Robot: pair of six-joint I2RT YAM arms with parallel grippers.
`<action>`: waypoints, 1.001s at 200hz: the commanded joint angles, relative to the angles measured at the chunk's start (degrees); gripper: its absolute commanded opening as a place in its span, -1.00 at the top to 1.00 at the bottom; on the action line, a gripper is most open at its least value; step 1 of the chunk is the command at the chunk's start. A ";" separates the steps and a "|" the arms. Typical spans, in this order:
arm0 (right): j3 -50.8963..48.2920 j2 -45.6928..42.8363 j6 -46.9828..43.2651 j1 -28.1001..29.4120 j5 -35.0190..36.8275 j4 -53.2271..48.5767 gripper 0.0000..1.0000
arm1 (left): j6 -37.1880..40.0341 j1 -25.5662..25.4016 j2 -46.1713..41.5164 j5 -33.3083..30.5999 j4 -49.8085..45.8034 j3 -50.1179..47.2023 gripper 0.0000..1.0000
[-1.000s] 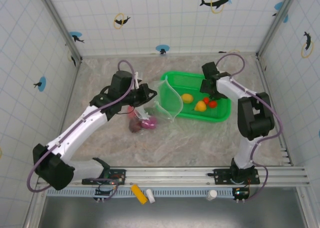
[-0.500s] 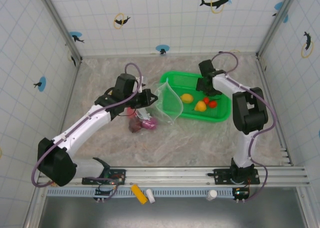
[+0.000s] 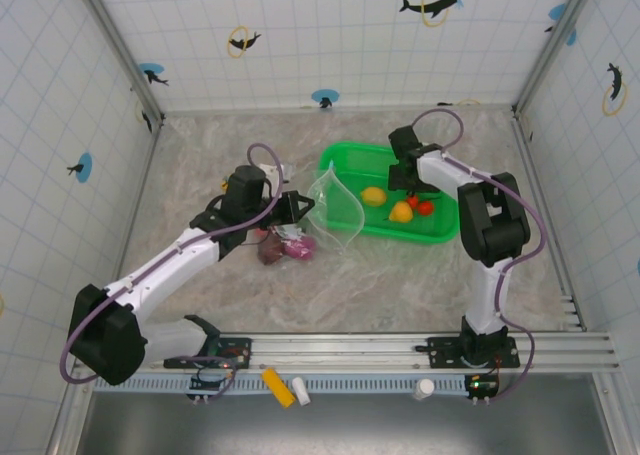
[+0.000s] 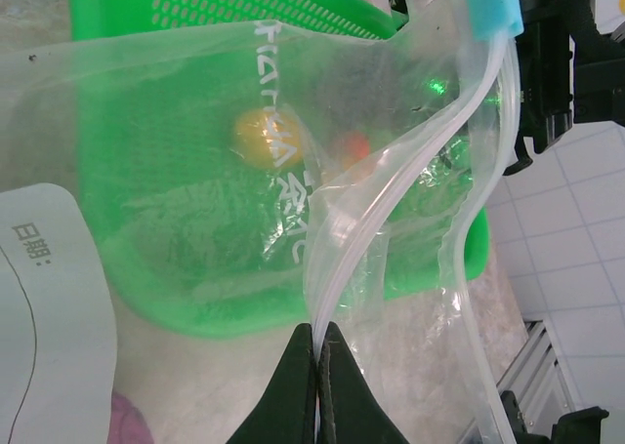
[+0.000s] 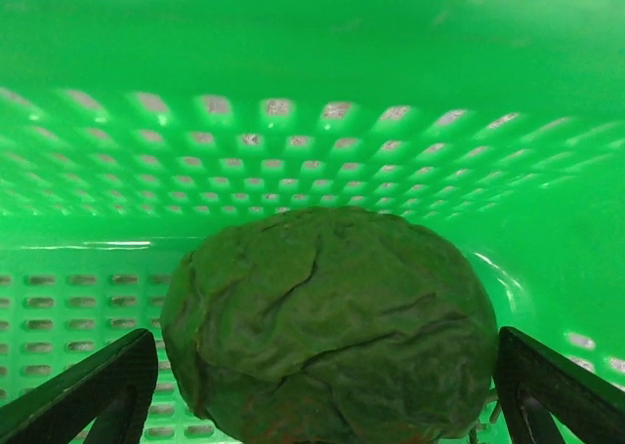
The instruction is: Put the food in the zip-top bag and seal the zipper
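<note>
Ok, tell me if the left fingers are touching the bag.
Touching. The left wrist view shows the fingers pinched shut on the bag's mouth edge, with no gap.

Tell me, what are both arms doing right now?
Left gripper shut on zip-top bag mouth. Right gripper open, straddling dark green vegetable in green basket.

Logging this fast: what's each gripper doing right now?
Left gripper: closed on the bag.
Right gripper: open around the green vegetable.

Bright, even light is cast from above; shadows are soft. Glints are seen on the zip-top bag (image 4: 176, 73); the green basket (image 5: 312, 34) wall is blurred.
</note>
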 commanded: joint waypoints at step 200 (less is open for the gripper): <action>-8.31 -22.05 -2.17 4.49 -4.87 9.65 -0.31 | -1.49 0.76 -0.55 -2.00 -6.00 8.88 1.00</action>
